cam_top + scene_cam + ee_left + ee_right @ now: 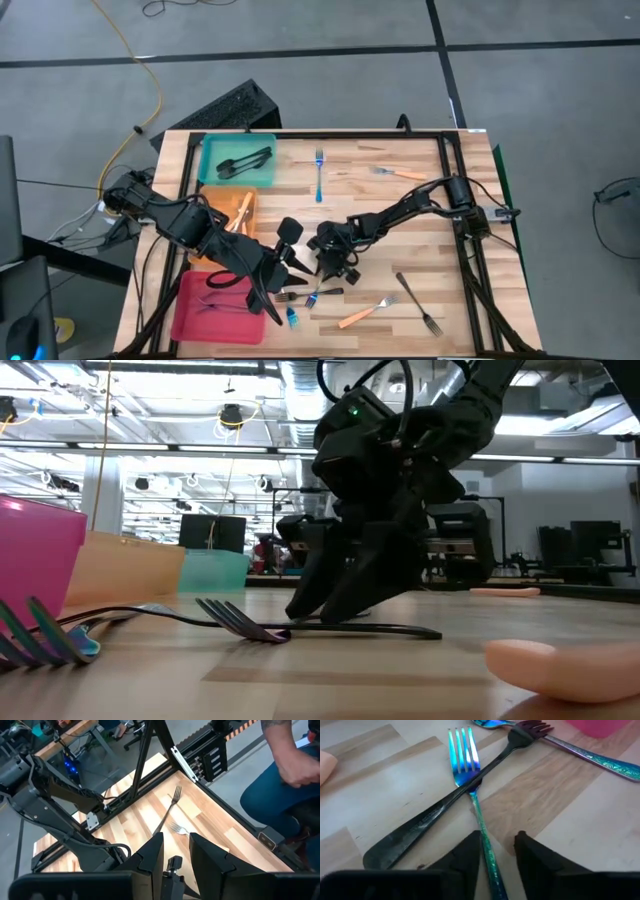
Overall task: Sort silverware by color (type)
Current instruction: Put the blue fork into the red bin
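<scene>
My right gripper is down at the table near its middle. It is open, with one finger on each side of the slim handle of a blue fork. A black fork crosses that fork at its neck. I cannot tell whether a finger touches the handle. My left gripper hovers high above the table's near left part, open with nothing in it. Dark forks lie in the teal tray and orange-handled ones in the orange tray. The pink tray holds some too.
Loose forks lie about the table: a blue one and an orange-handled one at the far side, a dark one and an orange-handled one at the near right. A person sits beyond the near edge.
</scene>
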Action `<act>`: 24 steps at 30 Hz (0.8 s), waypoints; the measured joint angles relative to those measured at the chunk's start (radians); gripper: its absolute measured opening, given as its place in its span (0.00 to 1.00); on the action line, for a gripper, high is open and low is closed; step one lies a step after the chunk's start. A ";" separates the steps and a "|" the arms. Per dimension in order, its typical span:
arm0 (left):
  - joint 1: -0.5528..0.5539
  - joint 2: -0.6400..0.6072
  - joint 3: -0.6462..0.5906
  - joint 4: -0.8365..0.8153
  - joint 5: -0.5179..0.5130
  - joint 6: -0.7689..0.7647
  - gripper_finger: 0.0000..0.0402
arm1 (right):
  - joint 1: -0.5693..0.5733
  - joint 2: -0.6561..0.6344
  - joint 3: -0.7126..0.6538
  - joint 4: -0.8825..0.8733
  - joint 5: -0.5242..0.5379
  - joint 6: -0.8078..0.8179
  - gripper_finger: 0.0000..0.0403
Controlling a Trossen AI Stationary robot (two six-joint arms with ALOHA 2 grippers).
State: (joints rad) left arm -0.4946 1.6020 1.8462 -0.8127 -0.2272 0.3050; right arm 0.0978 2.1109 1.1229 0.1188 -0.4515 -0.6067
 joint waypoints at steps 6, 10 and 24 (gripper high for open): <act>0.000 0.000 0.000 -0.003 -0.001 -0.004 0.20 | 0.000 0.002 0.000 -0.002 0.025 0.008 0.17; 0.000 0.000 0.000 -0.007 -0.001 -0.004 0.20 | 0.000 0.002 0.000 -0.025 0.052 0.027 0.08; 0.003 0.000 0.000 -0.019 -0.023 -0.008 0.20 | -0.047 -0.010 0.000 -0.091 0.111 0.144 0.06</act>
State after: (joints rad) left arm -0.4915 1.6024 1.8462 -0.8315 -0.2504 0.2972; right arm 0.0505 2.1007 1.1233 0.0280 -0.3405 -0.4631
